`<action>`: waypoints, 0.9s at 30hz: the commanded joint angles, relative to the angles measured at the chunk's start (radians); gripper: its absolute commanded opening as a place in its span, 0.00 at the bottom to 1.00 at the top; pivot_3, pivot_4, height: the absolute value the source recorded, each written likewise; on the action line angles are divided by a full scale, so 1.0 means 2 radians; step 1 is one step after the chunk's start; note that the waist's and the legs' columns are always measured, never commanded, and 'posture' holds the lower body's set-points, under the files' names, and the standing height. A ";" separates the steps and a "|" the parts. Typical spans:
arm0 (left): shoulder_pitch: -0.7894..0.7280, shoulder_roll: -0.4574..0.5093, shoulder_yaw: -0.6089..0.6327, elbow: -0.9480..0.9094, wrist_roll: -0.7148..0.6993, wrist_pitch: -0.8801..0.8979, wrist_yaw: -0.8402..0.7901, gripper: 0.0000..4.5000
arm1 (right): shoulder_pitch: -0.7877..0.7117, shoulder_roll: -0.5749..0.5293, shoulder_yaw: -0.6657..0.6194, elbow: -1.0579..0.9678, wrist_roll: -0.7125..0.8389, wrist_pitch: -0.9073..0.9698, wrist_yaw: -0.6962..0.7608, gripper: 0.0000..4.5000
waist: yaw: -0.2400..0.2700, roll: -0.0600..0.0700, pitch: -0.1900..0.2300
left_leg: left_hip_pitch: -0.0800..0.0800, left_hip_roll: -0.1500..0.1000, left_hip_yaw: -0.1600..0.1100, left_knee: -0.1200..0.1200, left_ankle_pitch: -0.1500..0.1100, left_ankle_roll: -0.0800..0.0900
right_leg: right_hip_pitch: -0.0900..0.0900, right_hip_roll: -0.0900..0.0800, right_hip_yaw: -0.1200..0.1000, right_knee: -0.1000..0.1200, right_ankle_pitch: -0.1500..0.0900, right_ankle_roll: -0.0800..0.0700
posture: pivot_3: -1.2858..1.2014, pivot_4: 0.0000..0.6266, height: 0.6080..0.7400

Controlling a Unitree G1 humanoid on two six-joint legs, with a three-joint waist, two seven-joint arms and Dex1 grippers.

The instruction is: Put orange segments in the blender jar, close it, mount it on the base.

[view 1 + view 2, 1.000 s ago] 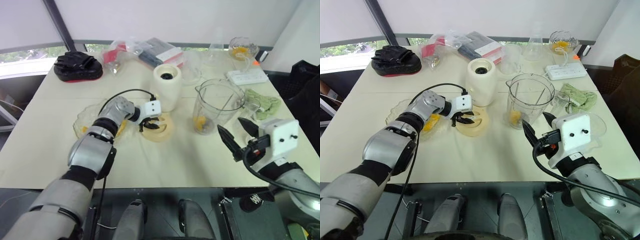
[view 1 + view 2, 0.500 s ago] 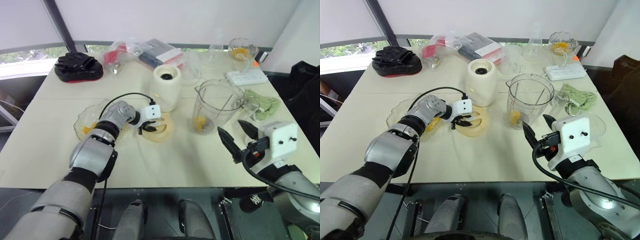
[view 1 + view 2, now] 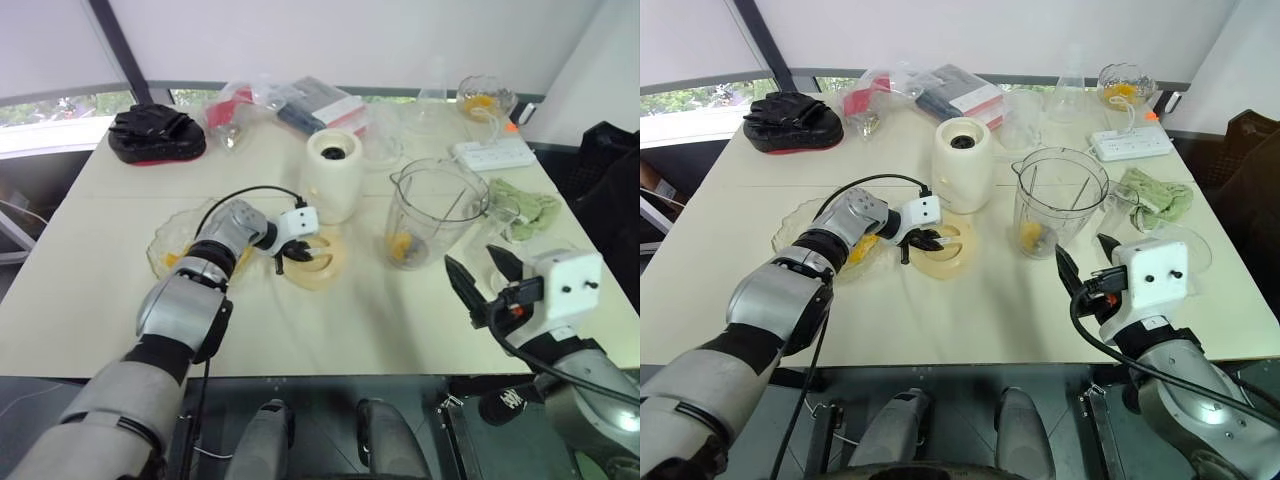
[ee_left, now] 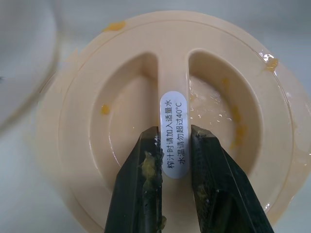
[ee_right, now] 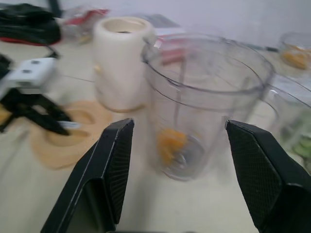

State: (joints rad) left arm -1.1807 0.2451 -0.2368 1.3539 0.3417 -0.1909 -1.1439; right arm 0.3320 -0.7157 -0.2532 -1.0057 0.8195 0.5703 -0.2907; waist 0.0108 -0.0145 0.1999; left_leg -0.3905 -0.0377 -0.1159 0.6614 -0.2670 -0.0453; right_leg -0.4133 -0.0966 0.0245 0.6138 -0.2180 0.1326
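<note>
- The left pincer (image 4: 168,160) is nearly closed, its two black fingers pinched on either side of the raised central rib of the flat cream lid (image 3: 318,257); the lid is seen lying flat on the table (image 3: 330,330), at the centre of the head view.
- The rib's long axis is seen running straight along the line of the fingers in the left wrist view, so the grip is taken across the rib's narrow width.
- The blender jar (image 3: 432,215) is found upright and uncovered to the right of the lid, with orange segments (image 3: 401,245) at its bottom near the blades.
- From the held lid, the jar's open mouth lies to the right and higher up; the closing move is judged to turn on a lift and a carry rightward across that gap.
- The base (image 3: 334,172) stands just above the lid in the frame, left of the jar and apart from it.
- The right pincer (image 5: 180,160) is held partly open and empty, at the lower right, with the jar seen straight ahead between its fingers; it is the nearer arm for steadying the jar.
</note>
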 commanded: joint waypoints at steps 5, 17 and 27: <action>-0.041 0.008 0.048 -0.035 -0.061 -0.016 -0.074 0.06 | -0.020 0.086 0.001 0.063 -0.091 -0.014 -0.006 0.69 | 0.000 0.000 0.000 | 0.000 0.000 0.000 0.000 0.000 0.000 | 0.000 0.000 0.000 0.000 0.000 0.000 | 0.52 0.24 1.00; -0.037 0.035 0.075 -0.088 -0.119 0.005 -0.118 0.06 | -0.127 0.159 -0.001 0.212 -0.166 -0.036 0.057 0.69 | -0.014 0.000 0.000 | 0.000 0.000 0.000 0.000 0.000 0.000 | -0.001 0.000 0.000 0.001 0.000 0.000 | 0.52 0.24 1.00; -0.023 0.054 0.074 -0.120 -0.129 0.016 -0.118 0.06 | -0.192 0.180 0.005 0.307 -0.217 -0.062 0.105 0.69 | -0.013 0.001 0.000 | 0.000 0.000 0.000 0.000 0.000 0.000 | -0.002 0.000 0.000 0.002 0.000 0.000 | 0.52 0.24 1.00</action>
State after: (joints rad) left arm -1.2199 0.3401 -0.1033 1.1584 0.1161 -0.1600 -1.3754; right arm -0.0323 -0.3629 -0.2340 -0.3900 0.4015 0.4755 -0.0945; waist -0.0160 -0.0134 0.2001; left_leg -0.3903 -0.0377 -0.1158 0.6612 -0.2670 -0.0453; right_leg -0.4166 -0.0965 0.0249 0.6188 -0.2179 0.1326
